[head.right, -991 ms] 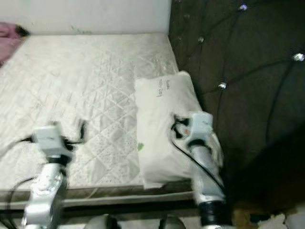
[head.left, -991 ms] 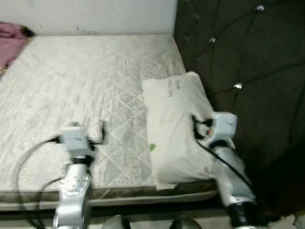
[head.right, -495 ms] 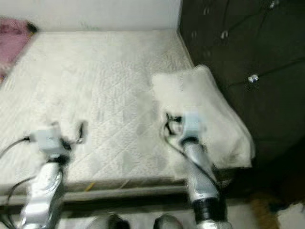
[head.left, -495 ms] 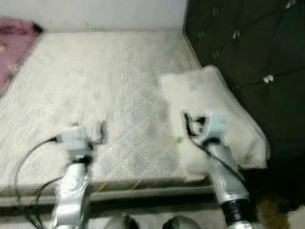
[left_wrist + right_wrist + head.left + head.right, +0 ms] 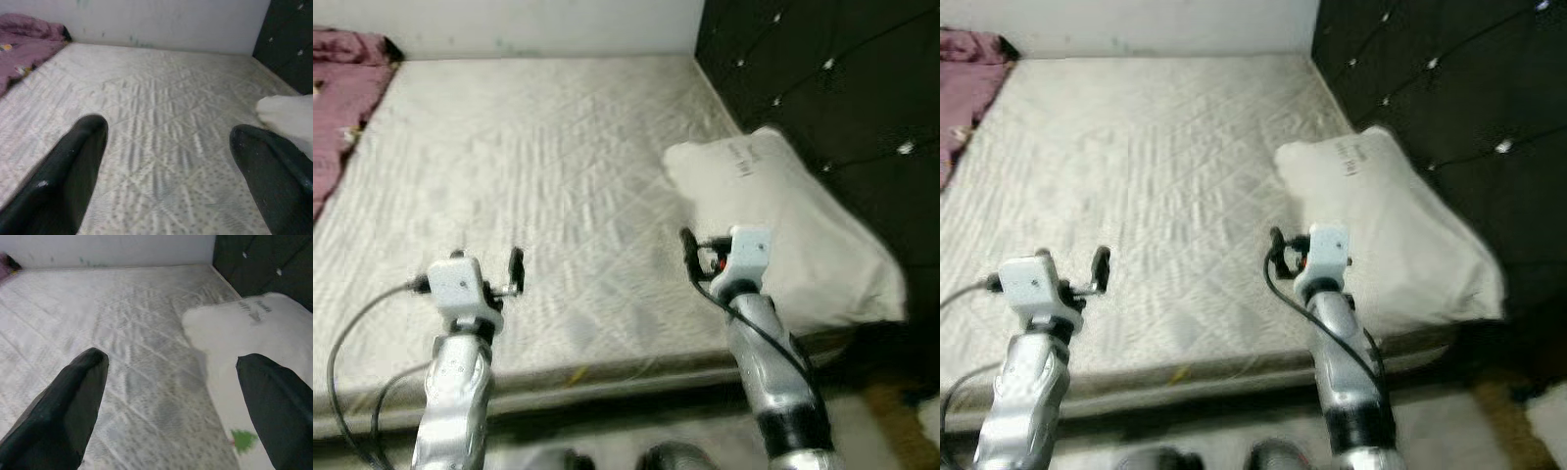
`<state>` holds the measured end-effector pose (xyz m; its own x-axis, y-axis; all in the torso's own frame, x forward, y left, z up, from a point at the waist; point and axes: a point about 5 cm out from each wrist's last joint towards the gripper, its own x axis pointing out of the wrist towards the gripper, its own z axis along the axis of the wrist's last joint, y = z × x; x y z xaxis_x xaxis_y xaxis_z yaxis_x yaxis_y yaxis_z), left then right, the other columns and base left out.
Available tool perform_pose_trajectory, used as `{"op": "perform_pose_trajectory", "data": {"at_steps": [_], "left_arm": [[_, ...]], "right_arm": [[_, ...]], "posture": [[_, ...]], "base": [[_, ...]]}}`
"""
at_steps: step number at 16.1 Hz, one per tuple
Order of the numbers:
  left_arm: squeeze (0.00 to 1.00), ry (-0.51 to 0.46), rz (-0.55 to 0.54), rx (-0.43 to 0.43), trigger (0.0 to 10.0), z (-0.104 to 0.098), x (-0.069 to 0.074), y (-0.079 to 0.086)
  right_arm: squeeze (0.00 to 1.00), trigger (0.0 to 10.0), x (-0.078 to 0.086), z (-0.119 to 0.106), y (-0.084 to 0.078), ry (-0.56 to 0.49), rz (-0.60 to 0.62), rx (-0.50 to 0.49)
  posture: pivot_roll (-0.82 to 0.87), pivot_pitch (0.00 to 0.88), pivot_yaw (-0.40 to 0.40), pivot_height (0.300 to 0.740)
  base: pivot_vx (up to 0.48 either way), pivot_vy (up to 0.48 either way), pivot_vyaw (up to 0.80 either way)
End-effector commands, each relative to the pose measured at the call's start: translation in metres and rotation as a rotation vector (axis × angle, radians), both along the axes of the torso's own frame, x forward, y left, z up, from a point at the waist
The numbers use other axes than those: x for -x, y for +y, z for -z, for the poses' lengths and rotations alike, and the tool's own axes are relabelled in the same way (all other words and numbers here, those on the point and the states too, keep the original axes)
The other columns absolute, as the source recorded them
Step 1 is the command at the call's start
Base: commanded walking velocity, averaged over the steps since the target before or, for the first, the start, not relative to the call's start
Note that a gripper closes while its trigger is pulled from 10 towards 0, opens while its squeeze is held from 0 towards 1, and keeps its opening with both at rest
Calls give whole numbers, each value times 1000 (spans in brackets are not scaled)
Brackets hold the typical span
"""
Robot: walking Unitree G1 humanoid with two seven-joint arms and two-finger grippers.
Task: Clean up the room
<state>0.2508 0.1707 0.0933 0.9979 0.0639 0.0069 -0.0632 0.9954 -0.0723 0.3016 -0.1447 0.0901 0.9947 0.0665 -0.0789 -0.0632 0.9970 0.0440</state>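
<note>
Both pincers are hanging with fingers spread wide and gripping nothing: the left gripper (image 5: 514,266) is hovering at the lower left of the head view, the right gripper (image 5: 688,250) at lower centre, just beside the pillow (image 5: 793,230). That white pillow is lying at the right of the frame, slanting along the mattress (image 5: 548,157) and leaning against the dark tufted headboard (image 5: 822,69), with its near corner jutting past the mattress edge. A pink blanket (image 5: 342,88) is bunching at the upper left corner, well apart from both arms.

Judging from this, the pillow could be slipping off the near edge if the right gripper is nudging it sideways instead of closing on it; soft fabric may also be sliding out of a shallow pinch.

The mattress is bare, quilted in a diamond pattern, and filling most of the frame. A pale wall (image 5: 529,24) is running along the top, and floor is showing at the bottom.
</note>
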Motion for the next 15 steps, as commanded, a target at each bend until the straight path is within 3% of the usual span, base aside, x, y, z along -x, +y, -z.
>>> {"op": "perform_pose_trajectory", "data": {"at_steps": [1,15], "left_arm": [[0,4,0,-18,10000,0,0,3],[0,-5,8,-16,10000,-2,-4,2]], "right_arm": [[0,10000,-2,-2,0,-8,2,-4],[0,10000,-6,-2,1,-9,0,3]], "posture": [[-51,59,-15,740],[-52,55,-14,740]], "base": [[0,480,0],[0,480,0]]}}
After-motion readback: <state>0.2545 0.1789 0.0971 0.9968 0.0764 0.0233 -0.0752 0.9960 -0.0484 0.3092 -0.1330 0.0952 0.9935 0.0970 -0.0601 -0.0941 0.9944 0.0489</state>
